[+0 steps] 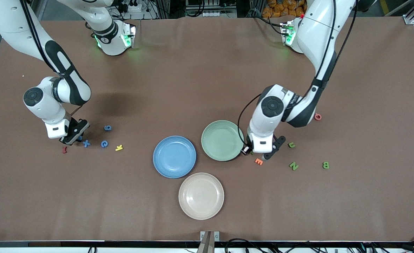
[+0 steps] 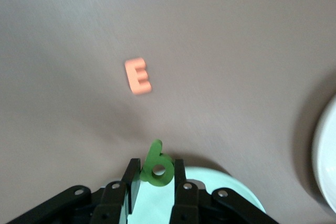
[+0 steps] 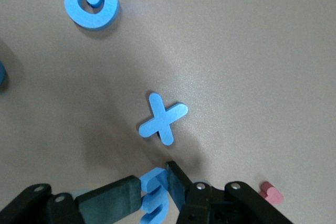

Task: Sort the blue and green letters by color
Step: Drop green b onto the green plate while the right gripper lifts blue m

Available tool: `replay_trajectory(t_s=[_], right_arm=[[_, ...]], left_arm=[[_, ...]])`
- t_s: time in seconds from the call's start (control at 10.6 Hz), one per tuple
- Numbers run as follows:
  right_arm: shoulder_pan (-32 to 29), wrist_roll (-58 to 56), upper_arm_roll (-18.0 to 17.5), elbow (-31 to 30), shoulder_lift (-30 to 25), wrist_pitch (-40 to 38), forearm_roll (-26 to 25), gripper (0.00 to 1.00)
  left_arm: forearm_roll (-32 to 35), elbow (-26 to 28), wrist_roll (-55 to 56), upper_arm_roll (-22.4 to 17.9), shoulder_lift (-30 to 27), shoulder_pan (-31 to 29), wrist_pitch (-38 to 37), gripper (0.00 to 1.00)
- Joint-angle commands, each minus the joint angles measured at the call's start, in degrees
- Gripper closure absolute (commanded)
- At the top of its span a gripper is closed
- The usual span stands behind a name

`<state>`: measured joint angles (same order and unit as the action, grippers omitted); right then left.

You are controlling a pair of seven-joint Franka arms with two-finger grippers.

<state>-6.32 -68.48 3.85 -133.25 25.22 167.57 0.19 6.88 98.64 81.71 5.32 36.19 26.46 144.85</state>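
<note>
A curved blue letter (image 3: 153,199) is being clamped in the right gripper (image 3: 155,195), we see by wrist only; left gripper (image 2: 156,174) pinches green P (image 2: 156,165) over the green plate's (image 1: 216,135) edge.

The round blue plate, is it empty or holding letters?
Empty. The round blue plate shows only bare surface; no letters lie in it.

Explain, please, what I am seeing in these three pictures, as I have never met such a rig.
Two white robot arms work at a brown table. The wide picture looks down from across the table; the two close-ups come from wrist cameras. A blue plate, a green plate and a beige plate lie mid-table, with small foam letters scattered toward both ends. The left arm's jaws, over the green plate's edge, are shut on a green foam letter. The right arm's jaws, down beside a blue foam X, are closing on a blue foam letter.
</note>
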Motion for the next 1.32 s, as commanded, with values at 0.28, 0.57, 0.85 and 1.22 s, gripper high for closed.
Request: replay_trajectory(t_s=[0.28, 0.57, 0.85, 1.22], right_arm=[[-1.42, -1.84, -1.12, -0.52, 0.44, 0.13, 0.95, 0.82], [-1.42, -1.66, -1.47, 0.09, 0.35, -0.93, 0.95, 0.85], [-1.42, -1.66, -1.47, 0.27, 0.35, -0.93, 0.95, 0.86], [-1.59, -1.57, -1.39, 0.79, 0.44, -1.54, 0.95, 0.96]], left_arm=[[-3.1, -2.48, 6.61, -0.75, -0.33, 7.81, -0.53, 0.56], [-2.31, -2.31, 6.53, -0.84, -2.87, 7.47, -10.7, 0.0], [-1.7, -1.87, 2.94, -1.36, -3.41, 3.09, -15.65, 0.0], [1.56, -1.08, -6.81, -1.19, -3.76, -4.39, -15.31, 0.0]])
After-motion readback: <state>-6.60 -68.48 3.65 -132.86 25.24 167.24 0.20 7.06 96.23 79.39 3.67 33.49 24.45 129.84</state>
